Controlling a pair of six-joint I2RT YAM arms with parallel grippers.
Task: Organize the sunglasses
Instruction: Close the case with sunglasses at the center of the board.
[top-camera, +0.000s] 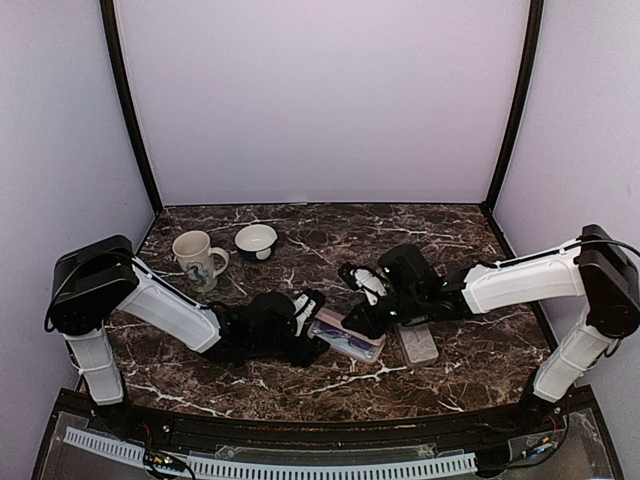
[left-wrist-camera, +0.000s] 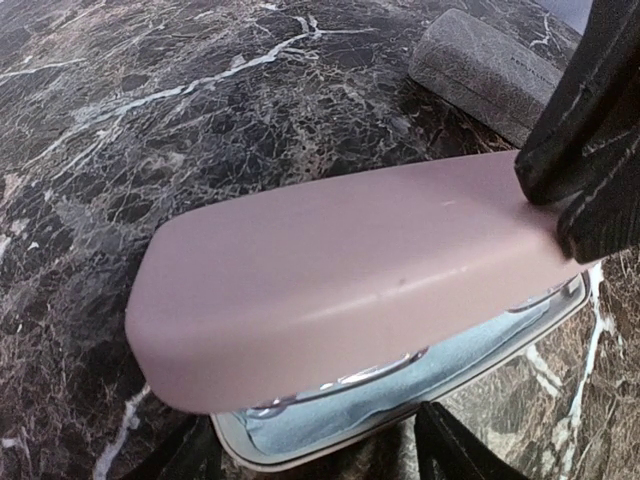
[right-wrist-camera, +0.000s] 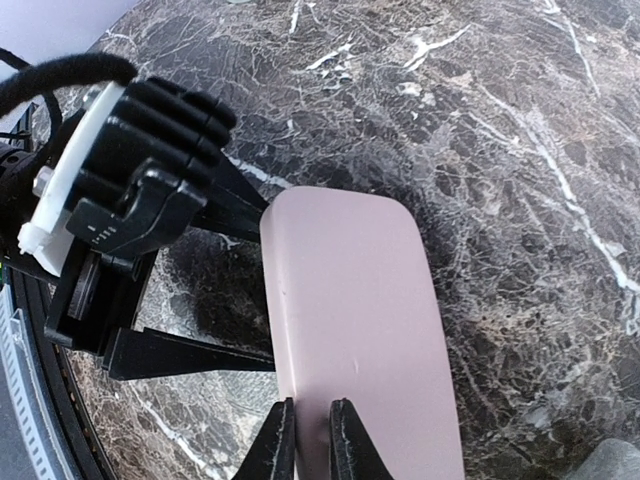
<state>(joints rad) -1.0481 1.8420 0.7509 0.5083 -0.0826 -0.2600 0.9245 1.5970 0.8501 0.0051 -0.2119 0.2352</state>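
A pink case (top-camera: 347, 335) lies at the table's middle, its lid (left-wrist-camera: 350, 270) tilted partly up over the base. Inside lies a light-blue cloth (left-wrist-camera: 400, 392). A thin glinting rim of the sunglasses (left-wrist-camera: 385, 368) shows on the cloth, and the top view shows most of them. My right gripper (right-wrist-camera: 312, 410) is shut on the lid's (right-wrist-camera: 360, 330) long edge, pinching it from above. My left gripper (left-wrist-camera: 325, 445) is part shut at the case's left end. Its fingertips (left-wrist-camera: 455, 445) grip the base and hold it steady. The top view shows both grippers meeting at the case, the left (top-camera: 308, 312) and the right (top-camera: 363, 322).
A closed grey case (top-camera: 418, 344) lies just right of the pink one, also seen in the left wrist view (left-wrist-camera: 485, 70). A cream mug (top-camera: 198, 258) and a small white bowl (top-camera: 256, 241) stand at the back left. Purple walls enclose the marble table (top-camera: 450, 235).
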